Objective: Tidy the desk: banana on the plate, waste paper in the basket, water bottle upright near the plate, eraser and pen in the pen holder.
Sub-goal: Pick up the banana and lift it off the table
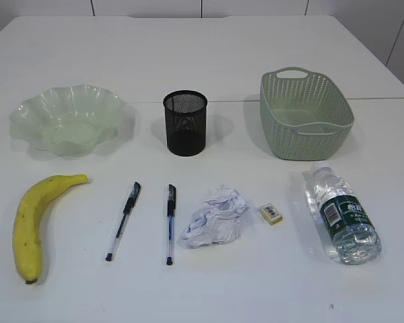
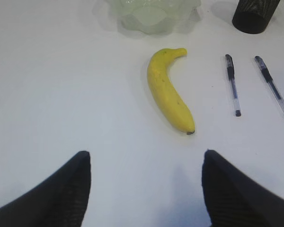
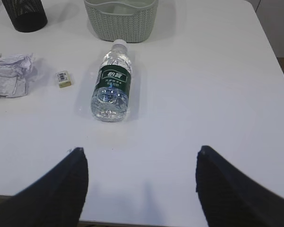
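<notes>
A yellow banana point(image 1: 32, 222) point(image 2: 169, 91) lies at the front left of the table, below the pale green wavy plate point(image 1: 27, 114) point(image 2: 128, 16). Two pens point(image 1: 124, 220) point(image 1: 170, 223) lie side by side, also in the left wrist view point(image 2: 232, 84) point(image 2: 273, 86). Crumpled waste paper point(image 1: 215, 217) point(image 3: 9, 75) and a small eraser point(image 1: 271, 213) point(image 3: 63, 79) lie mid-table. The water bottle point(image 1: 341, 214) point(image 3: 112, 81) lies on its side. The black mesh pen holder point(image 1: 185, 123) and green basket point(image 1: 283, 138) stand behind. My left gripper point(image 2: 146, 153) hangs open short of the banana; my right gripper point(image 3: 141, 150) hangs open short of the bottle. Neither arm shows in the exterior view.
The white table's right edge point(image 3: 274, 61) and near edge point(image 3: 132, 222) show in the right wrist view. A second white table point(image 1: 202, 47) adjoins at the back. Bare tabletop lies between each gripper and the objects.
</notes>
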Controlling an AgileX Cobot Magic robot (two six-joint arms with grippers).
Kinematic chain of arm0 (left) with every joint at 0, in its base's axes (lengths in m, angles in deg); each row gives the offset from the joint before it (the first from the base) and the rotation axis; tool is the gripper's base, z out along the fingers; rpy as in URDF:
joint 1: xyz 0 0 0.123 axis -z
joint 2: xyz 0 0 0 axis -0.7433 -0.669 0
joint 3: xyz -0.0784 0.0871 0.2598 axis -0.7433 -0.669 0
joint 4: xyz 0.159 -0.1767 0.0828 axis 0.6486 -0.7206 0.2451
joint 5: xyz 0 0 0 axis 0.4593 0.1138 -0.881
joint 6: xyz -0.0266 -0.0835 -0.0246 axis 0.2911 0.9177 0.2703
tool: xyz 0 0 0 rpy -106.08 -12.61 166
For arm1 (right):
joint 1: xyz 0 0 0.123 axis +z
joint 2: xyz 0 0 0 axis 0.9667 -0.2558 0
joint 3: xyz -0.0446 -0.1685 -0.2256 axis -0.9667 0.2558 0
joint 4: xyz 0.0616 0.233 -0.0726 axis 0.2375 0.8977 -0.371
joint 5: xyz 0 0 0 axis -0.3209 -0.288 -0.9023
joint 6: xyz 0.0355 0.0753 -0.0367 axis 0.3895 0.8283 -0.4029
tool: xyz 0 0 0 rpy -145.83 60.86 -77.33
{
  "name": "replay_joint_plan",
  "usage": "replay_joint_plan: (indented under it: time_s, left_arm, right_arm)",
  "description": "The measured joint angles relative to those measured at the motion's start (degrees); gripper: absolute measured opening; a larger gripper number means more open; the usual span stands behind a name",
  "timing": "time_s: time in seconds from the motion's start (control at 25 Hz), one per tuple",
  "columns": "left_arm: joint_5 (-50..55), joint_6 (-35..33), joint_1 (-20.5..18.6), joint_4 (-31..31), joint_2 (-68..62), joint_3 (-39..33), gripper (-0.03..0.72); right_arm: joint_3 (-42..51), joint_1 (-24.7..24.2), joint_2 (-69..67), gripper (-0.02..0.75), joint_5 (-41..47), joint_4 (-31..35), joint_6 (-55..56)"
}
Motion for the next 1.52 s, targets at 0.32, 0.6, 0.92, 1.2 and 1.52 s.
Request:
replay_joint_plan:
  time_s: [0.32,0.6,0.92,1.2,1.52]
  left_arm:
    - [0.0,0.0,0.0,0.0,0.0,0.0,0.498]
    - [0.0,0.0,0.0,0.0,0.0,0.0,0.496]
    - [0.0,0.0,0.0,0.0,0.0,0.0,0.496]
    - [0.0,0.0,0.0,0.0,0.0,0.0,0.496]
    - [0.0,0.0,0.0,-0.29,0.0,0.0,0.494]
  right_arm:
    - [0.0,0.0,0.0,0.533,0.0,0.0,0.0]
    - [0.0,0.0,0.0,0.533,0.0,0.0,0.0]
    - [0.0,0.0,0.0,0.533,0.0,0.0,0.0]
    - [0.0,0.0,0.0,0.533,0.0,-0.04,0.0]
    - [0.0,0.0,0.0,0.533,0.0,-0.04,0.0]
